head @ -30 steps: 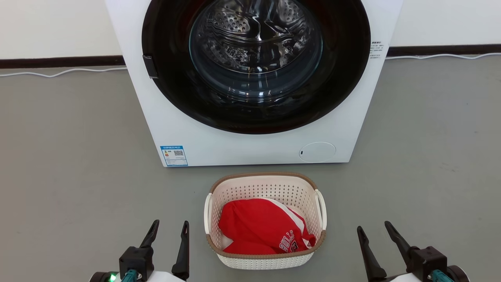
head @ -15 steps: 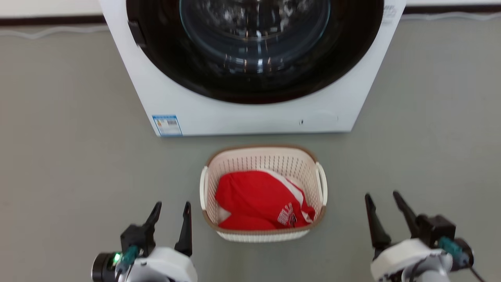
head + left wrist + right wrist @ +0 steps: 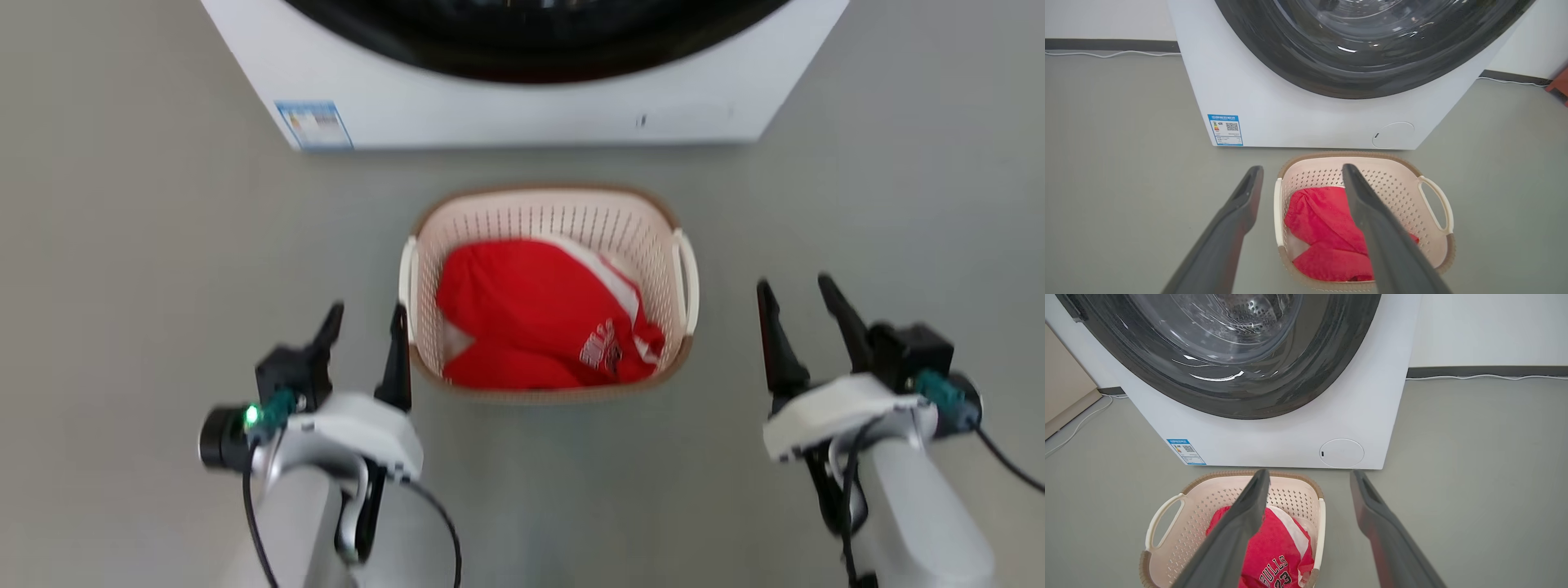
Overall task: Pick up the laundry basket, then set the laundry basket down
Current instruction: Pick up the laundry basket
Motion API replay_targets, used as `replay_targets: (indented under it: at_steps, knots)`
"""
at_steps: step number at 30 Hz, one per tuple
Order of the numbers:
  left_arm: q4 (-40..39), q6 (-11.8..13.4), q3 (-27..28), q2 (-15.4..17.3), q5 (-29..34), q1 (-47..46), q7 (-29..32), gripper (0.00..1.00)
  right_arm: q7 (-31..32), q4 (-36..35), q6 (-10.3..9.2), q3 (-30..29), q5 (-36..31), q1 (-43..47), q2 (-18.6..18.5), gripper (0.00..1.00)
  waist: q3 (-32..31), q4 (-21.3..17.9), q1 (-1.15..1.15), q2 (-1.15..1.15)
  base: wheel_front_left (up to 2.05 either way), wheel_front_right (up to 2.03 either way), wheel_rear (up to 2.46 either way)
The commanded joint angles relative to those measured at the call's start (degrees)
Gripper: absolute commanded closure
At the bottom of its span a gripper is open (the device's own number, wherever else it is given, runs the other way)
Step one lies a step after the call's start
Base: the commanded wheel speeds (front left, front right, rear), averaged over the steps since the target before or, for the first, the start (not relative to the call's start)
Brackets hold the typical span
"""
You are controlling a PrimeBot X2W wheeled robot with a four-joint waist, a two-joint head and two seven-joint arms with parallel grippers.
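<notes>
Cream, perforated, brown-rimmed laundry basket

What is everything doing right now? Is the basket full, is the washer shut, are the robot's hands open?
laundry basket: upright on the floor, not lifted, not empty.
red shirt: crumpled inside the basket.
washing machine: door shut.
left gripper: jaws open, empty, close beside the basket's left side.
right gripper: jaws open, empty, apart from the basket's right side.

Even bright light; head view motion-blurred; glare on drum glass.
</notes>
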Motion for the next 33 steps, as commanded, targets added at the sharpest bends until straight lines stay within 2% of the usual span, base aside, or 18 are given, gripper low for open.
replay_targets:
  at_steps: [1, 15, 23, 33]
  knots:
    - [-0.86, 0.63, 1.4, 0.7, -0.39, -2.15, -0.6, 0.0, -0.79, -0.89, 0.34, 1.39, -0.19, -1.41, 0.12, 0.0, 4.43, 0.28, 0.0, 0.0, 0.0, 0.0, 0.0]
    - [1.56, 2.32, 0.44, 0.7, -0.9, -13.9, -0.6, 0.0, -0.79, 2.19, 0.34, 1.69, -0.75, -11.84, -0.43, 0.0, 18.97, 0.69, 0.0, 0.0, 0.0, 0.0, 0.0]
    - [3.21, 3.1, 0.46, 0.7, -0.23, -17.86, -0.6, 0.0, -0.79, 3.4, 0.34, 0.56, -0.87, -15.16, -0.81, 0.0, 23.78, 0.34, 0.0, 0.0, 0.0, 0.0, 0.0]
    - [4.27, 2.88, 2.04, 0.7, 1.27, -20.8, -0.6, 0.0, -0.79, 3.98, 0.34, 0.25, -1.0, -18.11, -0.87, 0.0, 28.32, -0.47, 0.0, 0.0, 0.0, 0.0, 0.0]
